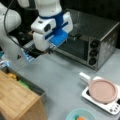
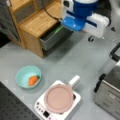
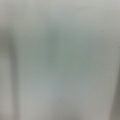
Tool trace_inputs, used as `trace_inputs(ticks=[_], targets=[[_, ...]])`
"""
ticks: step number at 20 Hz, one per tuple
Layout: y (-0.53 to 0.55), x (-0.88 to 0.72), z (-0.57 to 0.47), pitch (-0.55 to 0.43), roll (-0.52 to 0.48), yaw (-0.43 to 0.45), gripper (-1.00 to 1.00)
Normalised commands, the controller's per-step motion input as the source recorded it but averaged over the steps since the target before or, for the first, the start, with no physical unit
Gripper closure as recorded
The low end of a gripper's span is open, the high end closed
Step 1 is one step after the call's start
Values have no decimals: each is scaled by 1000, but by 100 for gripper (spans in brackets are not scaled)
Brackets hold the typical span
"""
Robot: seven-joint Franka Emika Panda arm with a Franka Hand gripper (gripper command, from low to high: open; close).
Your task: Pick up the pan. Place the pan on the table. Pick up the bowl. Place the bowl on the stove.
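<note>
On the bench point(image 1: 65, 75), toward a front view's bottom right corner, you have the pan point(image 1: 103, 91) sitting on the stove point(image 1: 113, 107), its white handle pointing toward the bench middle. Both front views show it covering the black plate; only the stove's white rim and button corner stay visible.

The bowl point(image 2: 28, 77) rests on the bench just beside the stove, apart from it, toward a front view's left. Something orange with a bit of green lies inside it.

Your end effector point(image 1: 50, 51) hangs above the bench, well apart from pan and bowl, in front of the steel oven point(image 1: 95, 47) and near the open grey drawer point(image 2: 53, 36) of the wooden cabinet point(image 2: 37, 22). It holds nothing. Whether its fingers are spread or pressed together, I cannot tell.

Wrist view gives you only a featureless grey-green field; nothing there can be made out.
</note>
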Motion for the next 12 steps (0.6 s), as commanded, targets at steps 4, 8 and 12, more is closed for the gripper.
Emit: trace_inputs(ticks=[4, 8, 12], targets=[[167, 215, -130, 87, 112, -35, -100], [160, 247, -46, 130, 95, -11, -100], [143, 286, -62, 107, 90, -38, -100]])
